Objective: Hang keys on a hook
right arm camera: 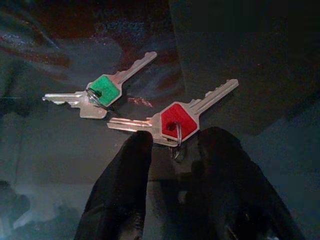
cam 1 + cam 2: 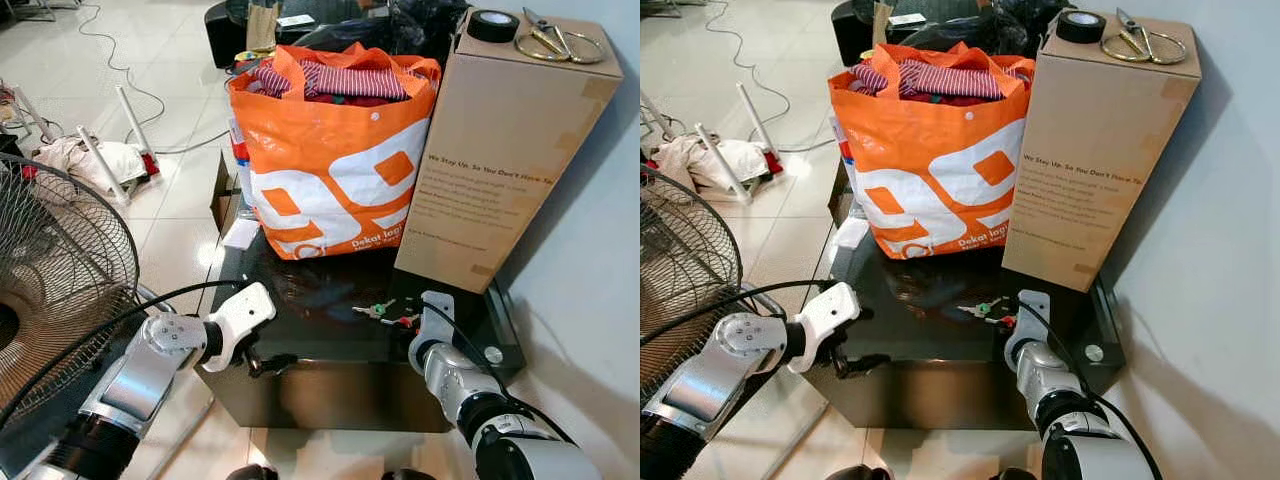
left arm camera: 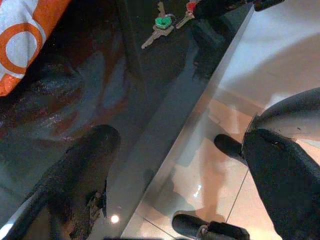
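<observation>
— Where are the keys?

— Flat on the black glass table, near its front edge, in front of the orange shopping bag and the tall cardboard box. There are two bunches lying close together: one with a green key head, one with a red key head, each with silver keys fanned out beside it.

— And the right gripper?

— It sits low over the table at the red-headed bunch. In the right wrist view its two black fingers stand parted, one tip on either side of the small ring under the red head, right at the keys. The gap between them holds nothing gripped — the keys lie on the glass.

— The left gripper?

— At the table's front left corner, well apart from the keys. Its white wrist casing points toward the table, and the dark fingers hang at the edge of the glass. The left wrist view shows one finger over the tabletop and the other out over the tiled floor, so they are spread wide with nothing between them.

— What else stands about?

— A roll of black tape and a pair of scissors rest on top of the box. A standing fan is at the robot's left, and striped cloth fills the bag's mouth.
</observation>
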{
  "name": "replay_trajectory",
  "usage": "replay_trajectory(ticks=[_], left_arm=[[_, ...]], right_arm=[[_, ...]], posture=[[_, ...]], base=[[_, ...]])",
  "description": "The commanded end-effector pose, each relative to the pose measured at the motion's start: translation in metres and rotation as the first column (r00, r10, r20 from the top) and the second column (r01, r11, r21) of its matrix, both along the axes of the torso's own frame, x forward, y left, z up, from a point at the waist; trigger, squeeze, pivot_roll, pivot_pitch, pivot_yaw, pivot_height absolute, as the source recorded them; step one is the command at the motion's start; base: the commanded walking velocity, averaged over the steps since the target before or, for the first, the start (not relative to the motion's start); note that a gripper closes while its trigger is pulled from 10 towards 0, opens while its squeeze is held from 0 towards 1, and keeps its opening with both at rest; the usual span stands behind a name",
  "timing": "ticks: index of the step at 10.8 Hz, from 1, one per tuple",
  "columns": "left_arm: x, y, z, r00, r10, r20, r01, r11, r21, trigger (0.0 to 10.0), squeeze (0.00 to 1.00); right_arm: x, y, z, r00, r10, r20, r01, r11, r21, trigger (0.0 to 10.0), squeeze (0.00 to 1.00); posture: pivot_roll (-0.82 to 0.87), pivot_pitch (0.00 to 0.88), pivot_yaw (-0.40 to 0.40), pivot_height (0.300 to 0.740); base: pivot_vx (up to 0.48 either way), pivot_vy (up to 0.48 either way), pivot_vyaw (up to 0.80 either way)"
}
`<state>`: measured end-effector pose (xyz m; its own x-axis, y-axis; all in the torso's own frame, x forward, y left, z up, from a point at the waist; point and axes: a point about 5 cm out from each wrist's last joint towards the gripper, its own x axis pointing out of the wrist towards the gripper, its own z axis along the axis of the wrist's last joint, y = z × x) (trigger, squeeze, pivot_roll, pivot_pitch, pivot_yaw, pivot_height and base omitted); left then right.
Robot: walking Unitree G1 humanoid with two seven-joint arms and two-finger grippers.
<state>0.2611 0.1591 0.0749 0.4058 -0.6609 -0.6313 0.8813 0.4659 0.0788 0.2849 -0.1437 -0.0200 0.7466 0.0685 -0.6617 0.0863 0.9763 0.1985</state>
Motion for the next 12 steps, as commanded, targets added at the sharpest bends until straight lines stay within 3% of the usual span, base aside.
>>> replay_trajectory(ticks=[1,2,3,9,11,12], left_arm=[[0.0,0.001,0.003,1.0,-0.007,0.004,0.007,1.0,0.007,10.0,0.0],[0.0,0.001,0.003,1.0,-0.007,0.004,0.007,1.0,0.007,10.0,0.0],[0.003,-0.002,0.002,1.0,-0.013,0.005,0.013,1.0,0.004,10.0,0.0],[0.022,-0.018,0.004,0.998,0.005,0.057,-0.003,0.999,-0.043,10.0,0.0],[0.028,-0.025,0.006,0.996,0.033,0.079,-0.027,0.997,-0.077,10.0,0.0],[0.035,-0.033,0.01,0.992,0.086,0.097,-0.072,0.987,-0.141,10.0,0.0]], right_arm=[[-0.003,0.001,-0.003,1.0,-0.008,-0.013,0.008,1.0,0.008,2.2,0.0],[-0.003,0.001,-0.003,1.0,-0.008,-0.013,0.008,1.0,0.008,2.2,0.0],[-0.003,0.0,-0.003,1.0,-0.002,-0.012,0.002,1.0,0.008,0.0,0.0],[0.011,-0.006,0.01,0.999,0.029,0.035,-0.028,1.0,-0.007,0.0,0.0],[0.013,-0.011,0.013,0.998,-0.007,0.07,0.004,0.999,0.042,0.0,0.0],[0.014,-0.02,0.017,0.99,-0.053,0.134,0.041,0.995,0.091,0.0,0.0]], posture=[[0.01,0.068,0.059,0.74],[0.01,0.068,0.059,0.74],[-0.01,0.03,0.061,0.74],[-0.07,0.0,0.081,0.74],[-0.1,0.0,0.094,0.74],[-0.11,0.0,0.099,0.74]], base=[[0.0,0.0,0.0],[0.0,0.0,0.0],[0.0,0.0,0.0],[0.0,0.0,0.0],[0.0,0.0,0.0],[0.0,0.0,0.0]])
